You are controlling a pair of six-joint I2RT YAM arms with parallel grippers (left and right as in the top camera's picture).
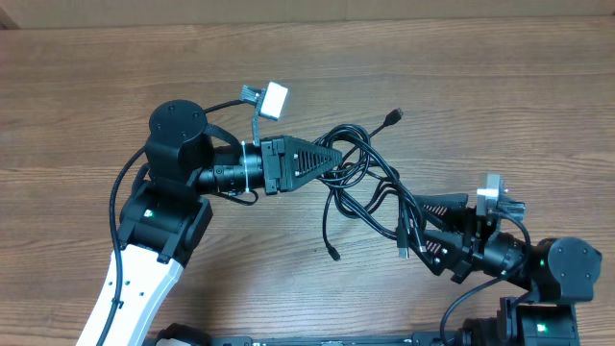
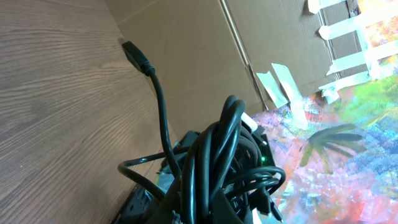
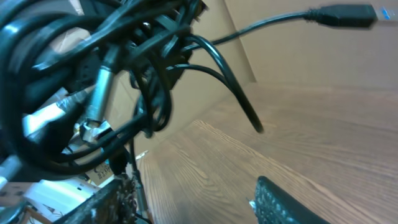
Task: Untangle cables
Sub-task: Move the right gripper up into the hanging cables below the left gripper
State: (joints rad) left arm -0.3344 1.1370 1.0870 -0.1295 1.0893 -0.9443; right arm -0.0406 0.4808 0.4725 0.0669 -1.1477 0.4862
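The cables (image 1: 370, 178) hang as a tangle of thin black cords above the wooden table between both arms. One plug end (image 1: 394, 116) points to the back, and two more ends (image 1: 334, 254) hang toward the front. My left gripper (image 1: 333, 160) is shut on the left side of the bunch. In the left wrist view the looped cords (image 2: 217, 155) rise from the shut left gripper (image 2: 211, 214), and a plug (image 2: 135, 55) sticks up. My right gripper (image 1: 420, 222) is open at the tangle's right edge. In its wrist view the right gripper (image 3: 186, 205) stands wide, one thin strand (image 3: 132, 177) beside its left finger (image 3: 93, 199).
A cardboard wall (image 2: 205, 56) stands behind the table, with a colourful painted sheet (image 2: 354, 149) beyond it. A white block (image 1: 275, 98) sticks out above the left wrist. Bare wood (image 1: 480, 86) runs along the table's back.
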